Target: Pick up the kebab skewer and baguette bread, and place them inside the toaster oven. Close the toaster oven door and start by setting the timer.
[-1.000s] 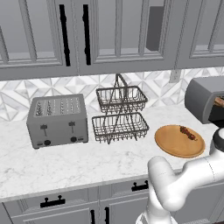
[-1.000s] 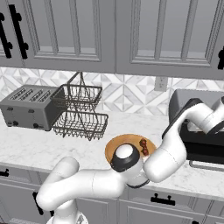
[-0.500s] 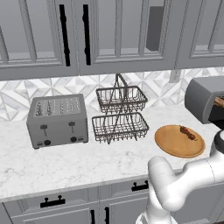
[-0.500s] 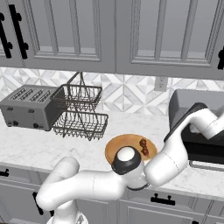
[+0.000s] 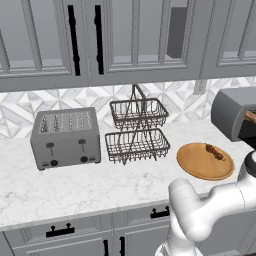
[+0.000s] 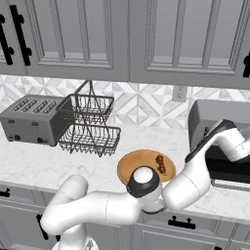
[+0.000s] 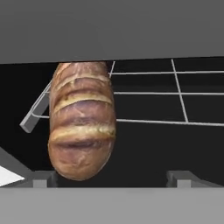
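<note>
The baguette bread (image 7: 82,120) lies on the wire rack (image 7: 175,94) inside the dark toaster oven (image 6: 215,114). My gripper (image 7: 113,179) is open just in front of it. The loaf's near end sits by the left fingertip (image 7: 41,179) and nothing is held. The toaster oven door (image 6: 227,171) is folded down, open. The kebab skewer (image 5: 215,151) rests on the round wooden board (image 5: 200,162), left of the toaster oven (image 5: 232,112). The right base view shows the kebab skewer (image 6: 160,164) too.
A grey slot toaster (image 5: 65,137) stands at the left of the marble counter (image 5: 75,185), and a two-tier wire basket (image 5: 137,132) stands in the middle. Wall cabinets hang close above the counter. My arm stretches across the front edge toward the oven.
My hand has sunk slightly at the oven's mouth. The skewer and board have not moved.
</note>
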Robot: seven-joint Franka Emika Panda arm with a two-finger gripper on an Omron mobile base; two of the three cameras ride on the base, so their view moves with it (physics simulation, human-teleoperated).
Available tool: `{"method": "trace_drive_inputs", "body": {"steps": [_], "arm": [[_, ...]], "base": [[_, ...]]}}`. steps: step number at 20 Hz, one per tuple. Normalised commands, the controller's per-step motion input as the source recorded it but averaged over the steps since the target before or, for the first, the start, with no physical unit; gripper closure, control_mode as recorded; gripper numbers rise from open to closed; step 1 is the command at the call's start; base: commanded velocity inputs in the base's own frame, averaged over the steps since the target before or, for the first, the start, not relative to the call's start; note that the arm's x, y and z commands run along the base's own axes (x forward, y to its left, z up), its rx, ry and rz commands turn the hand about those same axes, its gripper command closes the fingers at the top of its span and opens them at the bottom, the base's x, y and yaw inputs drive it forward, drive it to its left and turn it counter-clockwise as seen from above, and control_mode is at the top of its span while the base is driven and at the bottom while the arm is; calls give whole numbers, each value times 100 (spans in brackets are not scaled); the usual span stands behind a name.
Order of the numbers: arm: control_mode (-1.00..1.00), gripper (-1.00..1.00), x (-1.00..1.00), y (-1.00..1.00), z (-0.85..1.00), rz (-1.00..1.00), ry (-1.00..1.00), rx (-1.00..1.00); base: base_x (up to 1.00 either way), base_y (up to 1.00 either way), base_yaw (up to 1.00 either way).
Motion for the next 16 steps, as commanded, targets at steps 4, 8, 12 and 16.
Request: {"method": "trace_drive_inputs", "body": {"steps": [4,8,12,16], "arm": [[-100,-100,39,0,2,0,-7,11],[-100,-100,34,0,0,0,-8,10],[-100,-100,25,0,0,0,-7,8],[-100,-100,-33,-43,13,0,-1,1]], "base": [[0,0,0],[0,0,0],[0,0,0],[0,0,0]]}}
